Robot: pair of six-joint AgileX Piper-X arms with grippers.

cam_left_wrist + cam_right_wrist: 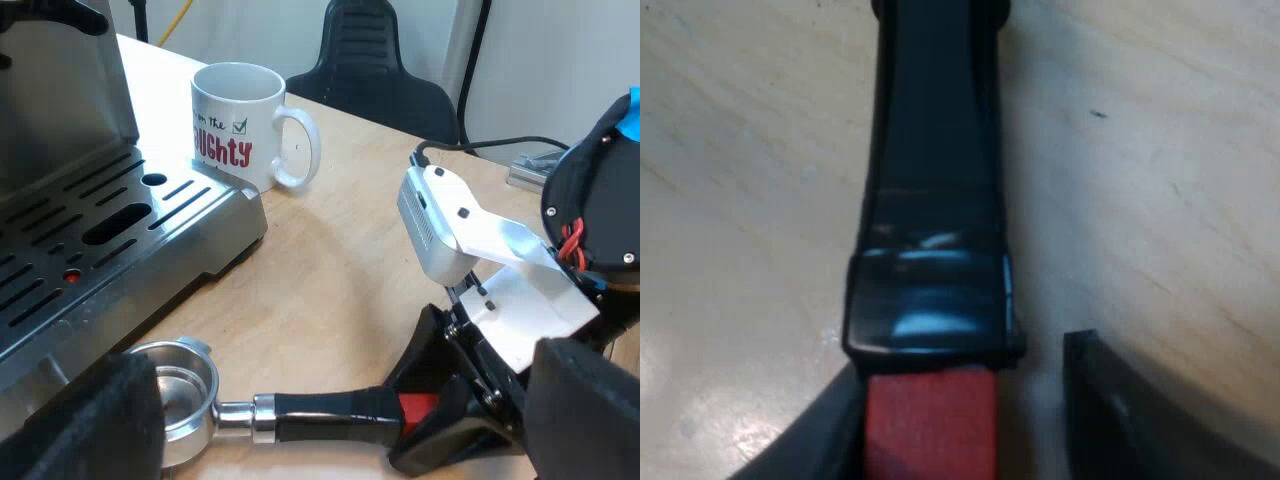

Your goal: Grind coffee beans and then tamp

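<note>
The metal holder lies on the wooden table just off the espresso machine's drip tray, its basket looking empty. Its dark handle points away from the machine and ends in red. My right gripper straddles that red end. One finger lies against the red part; the other finger stands off with a strip of table between it and the handle. My left gripper hangs open above the holder with nothing held.
A white mug with red lettering stands at the corner of the drip tray. A black chair is beyond the table's edge. Bare wood lies between mug and holder.
</note>
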